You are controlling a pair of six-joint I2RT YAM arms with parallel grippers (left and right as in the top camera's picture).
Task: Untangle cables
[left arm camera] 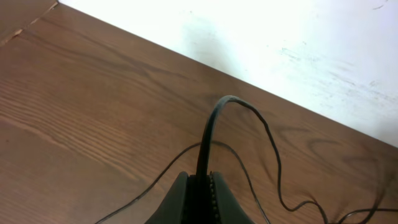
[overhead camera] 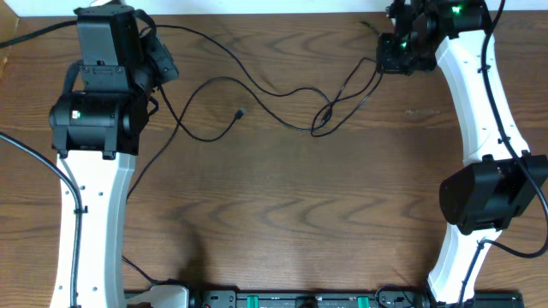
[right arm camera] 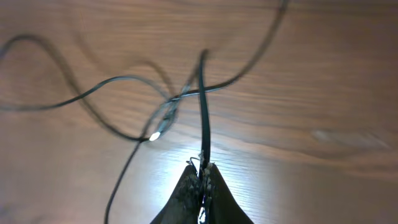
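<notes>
A thin black cable [overhead camera: 257,85] runs across the far half of the wooden table, with a free plug end [overhead camera: 241,112] and a looped crossing [overhead camera: 324,118] towards the right. My left gripper [overhead camera: 165,67] at the far left is shut on one black cable end [left arm camera: 214,124], which arches up from the jaws [left arm camera: 198,180]. My right gripper [overhead camera: 383,62] at the far right is shut on a black cable [right arm camera: 203,106] that rises from its jaws [right arm camera: 202,171] over crossed strands. No white cord shows in any view.
A white wall [left arm camera: 280,31] borders the table's far edge. Thick black robot wires [overhead camera: 26,150] trail at the left. A black mounting rail lies along the front edge. Both white arms stand at the table's sides.
</notes>
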